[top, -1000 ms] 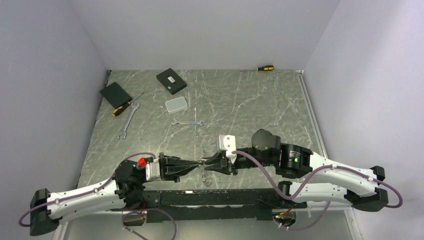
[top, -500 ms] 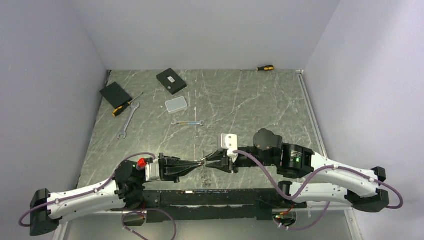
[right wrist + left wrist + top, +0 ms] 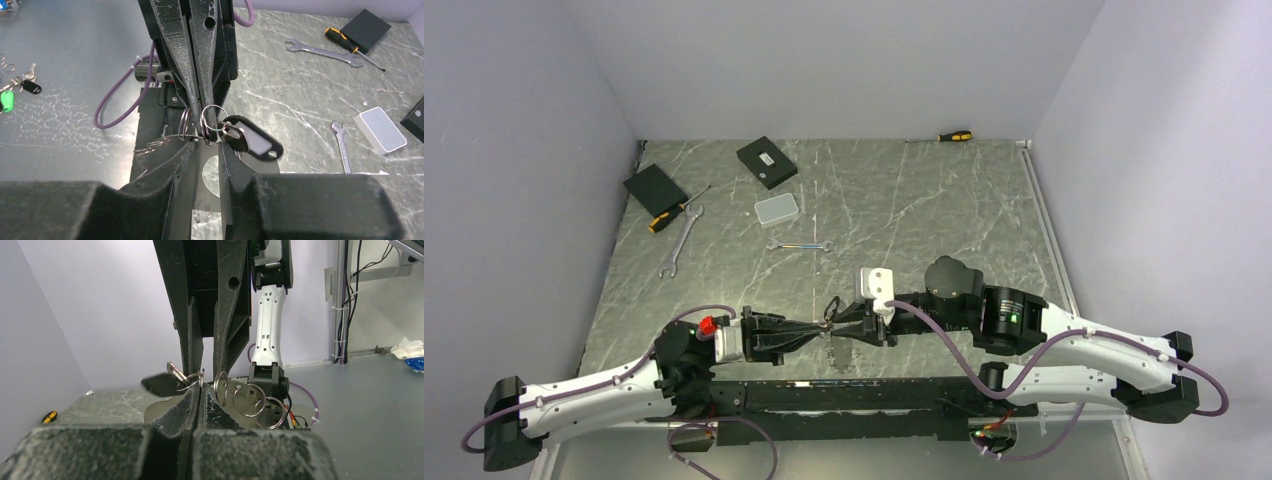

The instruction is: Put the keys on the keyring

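We hold the keyring [image 3: 215, 106] clamped in the left gripper [image 3: 200, 390]. The right gripper [image 3: 206, 147] stands slightly apart. Next, thread the key [image 3: 234, 135] on with fine alignment.

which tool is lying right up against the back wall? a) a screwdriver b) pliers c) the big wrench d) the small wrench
a: a screwdriver with a yellow and black handle lies at the far edge of the table by the wall, while the big wrench and small wrench lie nearer.

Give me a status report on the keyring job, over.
Left end effector shut on the keyring. Right end effector partly open around the same ring. Silver key and black tag hanging at it. Nothing in the way.
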Robot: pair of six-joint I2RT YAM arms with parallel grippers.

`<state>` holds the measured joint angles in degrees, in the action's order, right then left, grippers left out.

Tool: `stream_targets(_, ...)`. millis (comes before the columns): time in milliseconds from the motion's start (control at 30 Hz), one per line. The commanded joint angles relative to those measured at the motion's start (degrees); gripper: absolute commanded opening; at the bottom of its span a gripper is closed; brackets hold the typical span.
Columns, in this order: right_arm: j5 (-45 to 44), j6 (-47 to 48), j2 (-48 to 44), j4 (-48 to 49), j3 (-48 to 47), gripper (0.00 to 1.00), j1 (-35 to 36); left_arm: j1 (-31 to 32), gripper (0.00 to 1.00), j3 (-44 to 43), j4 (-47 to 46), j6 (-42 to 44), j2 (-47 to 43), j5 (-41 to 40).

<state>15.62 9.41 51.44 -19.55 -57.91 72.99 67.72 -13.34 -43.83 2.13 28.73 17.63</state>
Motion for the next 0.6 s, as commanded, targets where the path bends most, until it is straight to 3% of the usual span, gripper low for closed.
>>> stream_targets(0, 1.3, -0.3, 0.3, 4.6, -2.6, 0.27, 0.1, 0.1, 0.00, -0.3, -3.5, -0.1, -0.3, 0.2)
stream_targets(567, 1.3, 0.7, 2.2, 1.3, -6.5, 0.27, 0.7, 0.1, 0.00, 0.3, -2.8, 0.8, -1.1, -1.4)
